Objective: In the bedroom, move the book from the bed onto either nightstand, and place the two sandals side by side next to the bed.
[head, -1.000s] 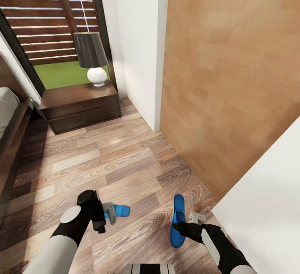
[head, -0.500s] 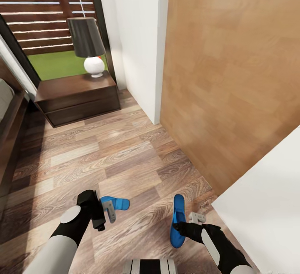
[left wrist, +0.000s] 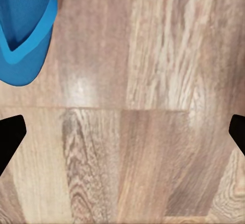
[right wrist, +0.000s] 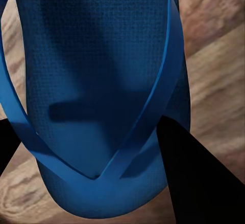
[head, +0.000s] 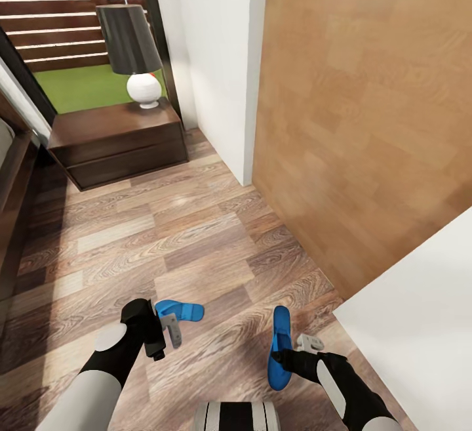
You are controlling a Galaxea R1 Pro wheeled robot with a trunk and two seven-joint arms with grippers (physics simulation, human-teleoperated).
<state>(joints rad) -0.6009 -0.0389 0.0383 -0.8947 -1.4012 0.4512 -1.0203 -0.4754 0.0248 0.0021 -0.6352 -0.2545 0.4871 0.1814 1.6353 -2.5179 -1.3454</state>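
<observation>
R gripper [head: 287,356] is clamped on one sandal [head: 280,346]; L gripper [head: 168,331] is spread wide over bare floor [head: 196,247], other sandal [head: 178,311] just beside it, prob. loose. Nightstand [head: 118,142] ahead. Sandals unplaced; book job looks undone.
</observation>
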